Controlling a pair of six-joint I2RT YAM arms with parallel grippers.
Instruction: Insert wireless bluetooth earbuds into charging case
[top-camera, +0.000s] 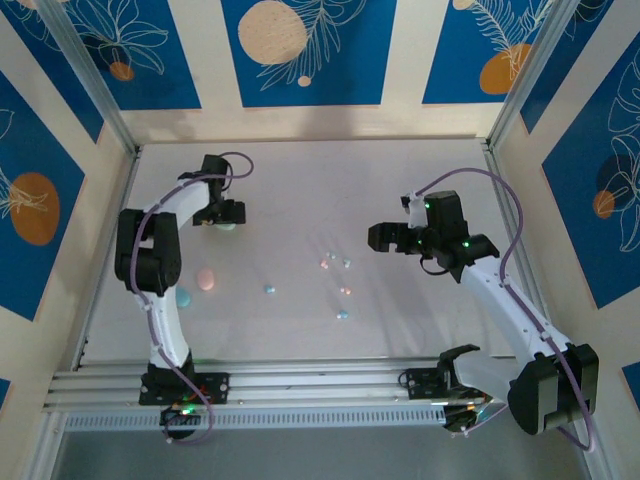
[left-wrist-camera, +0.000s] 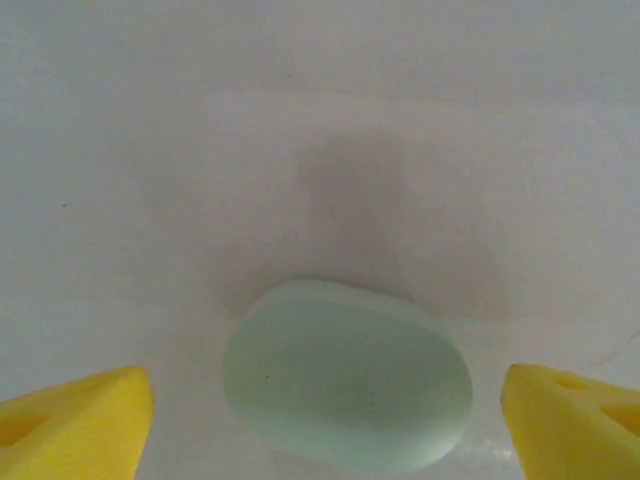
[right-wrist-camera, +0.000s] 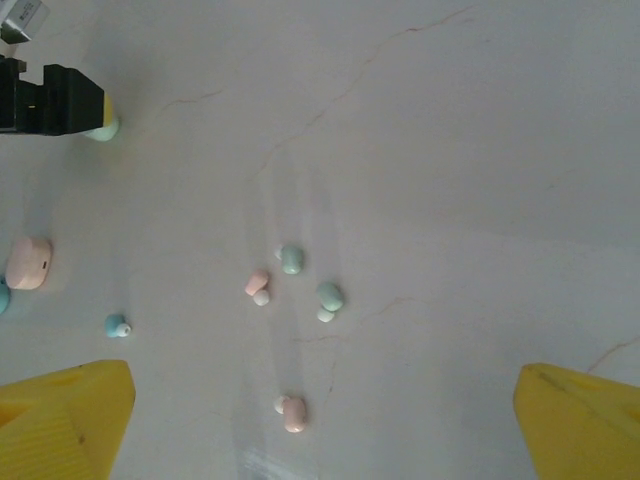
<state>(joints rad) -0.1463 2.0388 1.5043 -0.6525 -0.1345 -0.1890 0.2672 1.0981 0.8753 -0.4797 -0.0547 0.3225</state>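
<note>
A closed mint green charging case (left-wrist-camera: 345, 375) lies on the white table. My left gripper (left-wrist-camera: 325, 425) is open over it, one yellow fingertip (left-wrist-camera: 80, 420) on each side, not touching it. From above, the left gripper (top-camera: 222, 214) stands over that case (top-camera: 226, 226) at the back left. Several tiny earbuds lie loose mid-table: a pink one (right-wrist-camera: 257, 283), two green ones (right-wrist-camera: 291, 260) (right-wrist-camera: 329, 297), another pink one (right-wrist-camera: 293, 412) and a blue one (right-wrist-camera: 116, 325). My right gripper (right-wrist-camera: 320, 430) hovers open above them, holding nothing; in the top view it (top-camera: 380, 238) is right of the cluster (top-camera: 335, 265).
A pink case (top-camera: 206, 279) and a blue case (top-camera: 183, 297) lie left of centre, near the left arm. Another blue earbud (top-camera: 342, 314) sits nearer the front. Tall walls bound the table on three sides, and a metal rail (top-camera: 300, 385) runs along the front.
</note>
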